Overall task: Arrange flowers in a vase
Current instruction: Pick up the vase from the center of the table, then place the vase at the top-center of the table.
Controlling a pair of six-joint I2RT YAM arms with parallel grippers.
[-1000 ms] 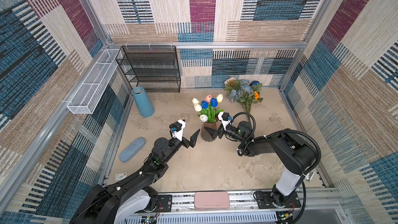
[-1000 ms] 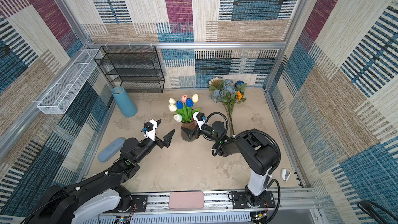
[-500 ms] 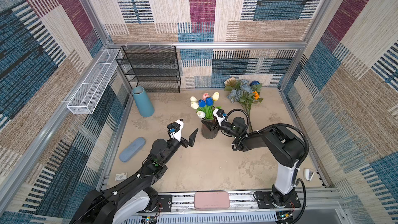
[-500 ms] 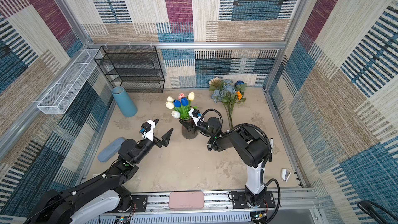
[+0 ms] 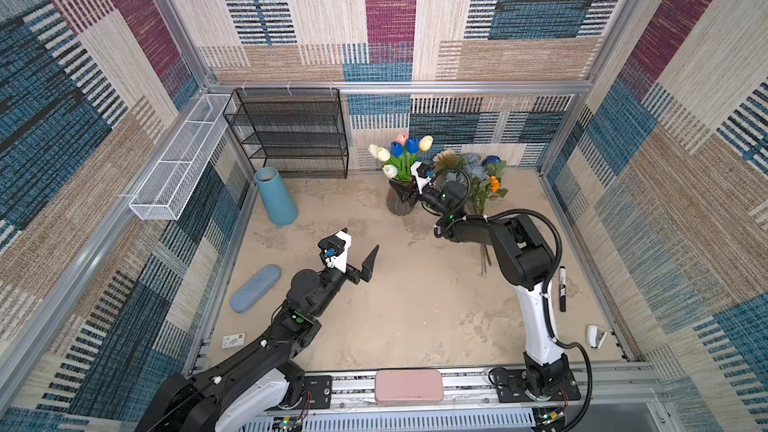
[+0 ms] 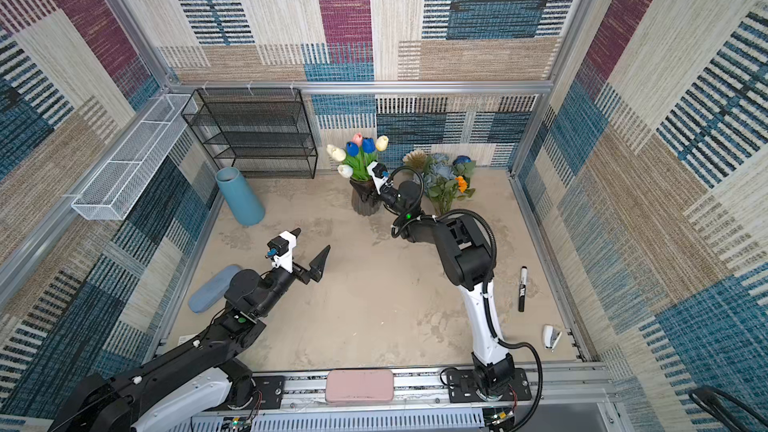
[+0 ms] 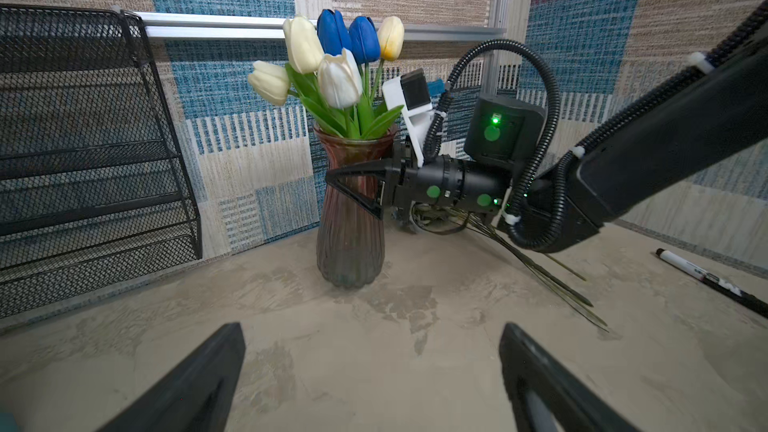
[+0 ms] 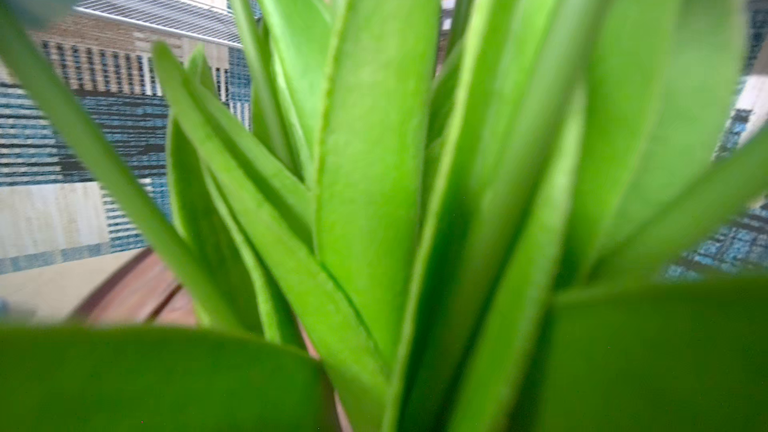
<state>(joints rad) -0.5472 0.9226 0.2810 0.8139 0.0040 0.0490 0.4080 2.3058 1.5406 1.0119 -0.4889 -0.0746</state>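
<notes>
Tulips [image 5: 401, 151] stand in the vase [image 5: 397, 209] at 12 o'clock on the table [image 5: 415, 317]. The right gripper [image 5: 402, 193] straddles the vase neck, jaws seemingly clamped on it. The other flowers [image 5: 478, 176] lie loose at 1 o'clock, not yet placed. The left gripper [image 5: 360, 239] hovers near centre, toward 9 o'clock, jaws wide apart and empty. Roughly half done, I judge.

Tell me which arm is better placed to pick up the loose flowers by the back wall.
Right, probably. The right fingers hold the vase, just beside the loose flowers. The left fingers are open but farther away. It must let go first.
</notes>
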